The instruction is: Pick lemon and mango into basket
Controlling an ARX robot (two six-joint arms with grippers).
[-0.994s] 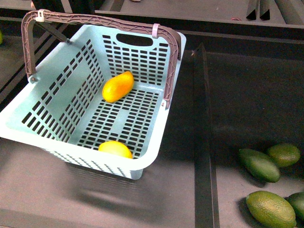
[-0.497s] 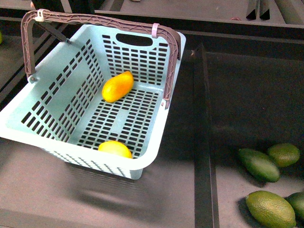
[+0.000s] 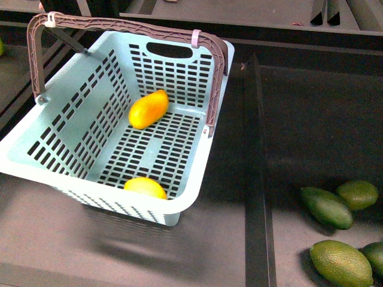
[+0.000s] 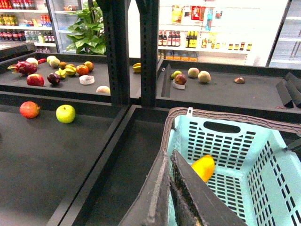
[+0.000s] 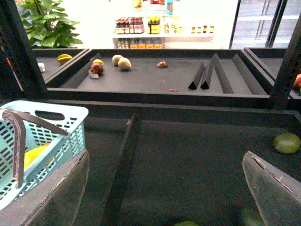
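The left gripper (image 4: 170, 188) is clenched, fingers pressed together beside the basket (image 3: 197, 179) rim. The right gripper (image 5: 164, 188) hangs released, fingers spread wide over the dark shelf (image 5: 197, 150). Inside the basket, the mango (image 3: 148, 109) lies at 12 o'clock and the lemon (image 3: 145, 187) at 6, well apart.
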